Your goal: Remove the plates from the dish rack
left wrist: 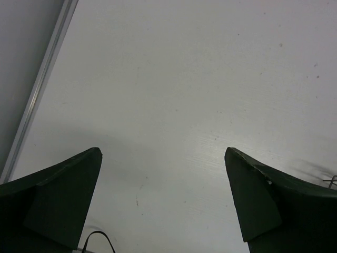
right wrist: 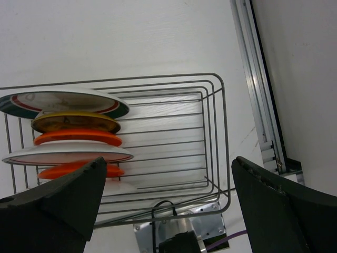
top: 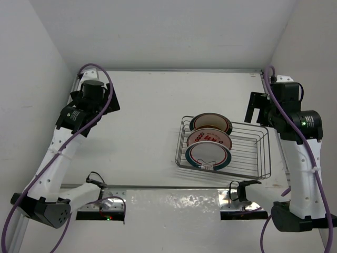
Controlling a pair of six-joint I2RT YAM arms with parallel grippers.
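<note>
**Table:** flat white tabletop [top: 152, 100], walled in white on three sides. It carries the rack right of centre.

**Arms:** two white-and-black jointed arms with purple cables.
- The left arm [top: 58, 153] reaches to the far left corner, well apart from the rack.
- The right arm [top: 300, 158] stands at the right edge, just beside the rack's right end.

**Dish rack:** rectangular silver wire basket [top: 251, 150], lying flat on the table. Its contents are crowded into the left end.

**Plates:** small round plates [top: 208, 155] standing on edge, close together.
- The top view shows three faces: a teal-rimmed white one nearest, a red-patterned white one behind it, and a dark-rimmed one farthest.
- The right wrist view shows edges of a teal-and-red-rimmed white plate [right wrist: 63, 103], a yellow plate [right wrist: 73, 123], an orange plate [right wrist: 79, 138], a red-edged white plate [right wrist: 68, 154] and another orange plate [right wrist: 79, 170].

**Left gripper** [left wrist: 162, 158]: dark two-finger tool, spread wide with nothing between its fingers, above bare tabletop.

**Right gripper** [right wrist: 169, 164]: the same make, spread wide and holding nothing, looking down on the rack.
</note>
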